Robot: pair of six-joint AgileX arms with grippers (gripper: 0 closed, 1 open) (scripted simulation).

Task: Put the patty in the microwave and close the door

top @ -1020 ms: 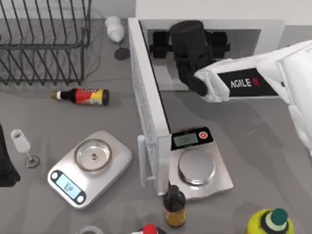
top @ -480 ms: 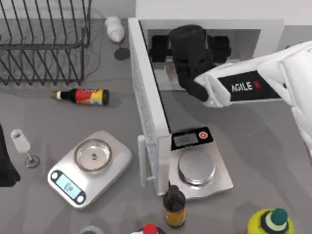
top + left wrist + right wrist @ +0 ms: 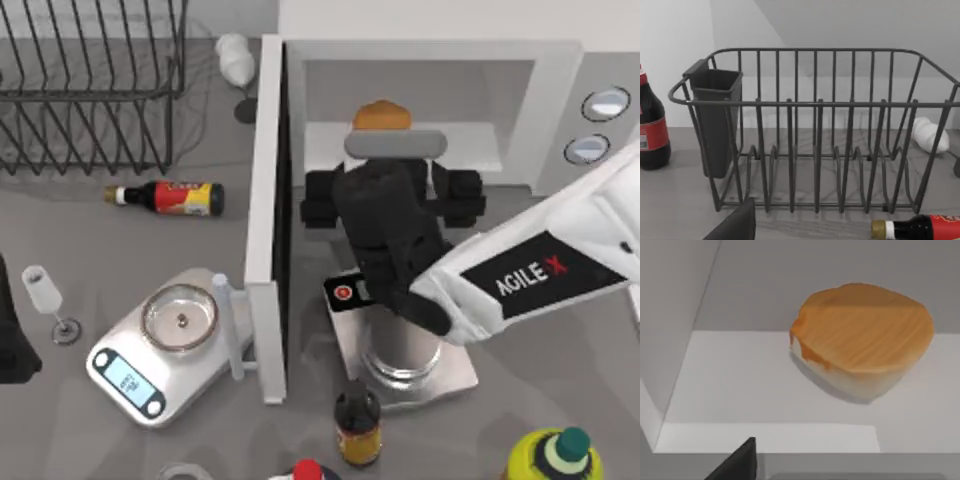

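The patty (image 3: 382, 116) lies on the pale floor inside the microwave (image 3: 430, 55), golden-brown top up, paler underside showing at its rim in the right wrist view (image 3: 863, 347). It sits toward the back middle of the cavity, touching nothing but the floor. The right gripper (image 3: 392, 150) is just outside the cavity mouth, directly in front of the patty and apart from it, with a strip of bare oven floor between them. In the top view a grey bar across the gripper's front hides the fingertips; whether the fingers are spread or closed cannot be told, and they hold nothing visible. The right arm's white forearm, lettered AGILEX, runs from the table's right side over a silver scale (image 3: 405, 375) whose round plate is partly covered by the arm's dark wrist. The door (image 3: 265, 215) stands wide open, swung out toward the front of the table at the left of the cavity, its vertical bar handle facing left, just beside a second scale (image 3: 155, 345). Two silver knobs show on the grey panel at the microwave's right. The left arm is parked at the table's left edge; its wrist camera faces a wire dish rack (image 3: 815, 130). A sauce bottle (image 3: 168, 197) lies on its side near the rack.
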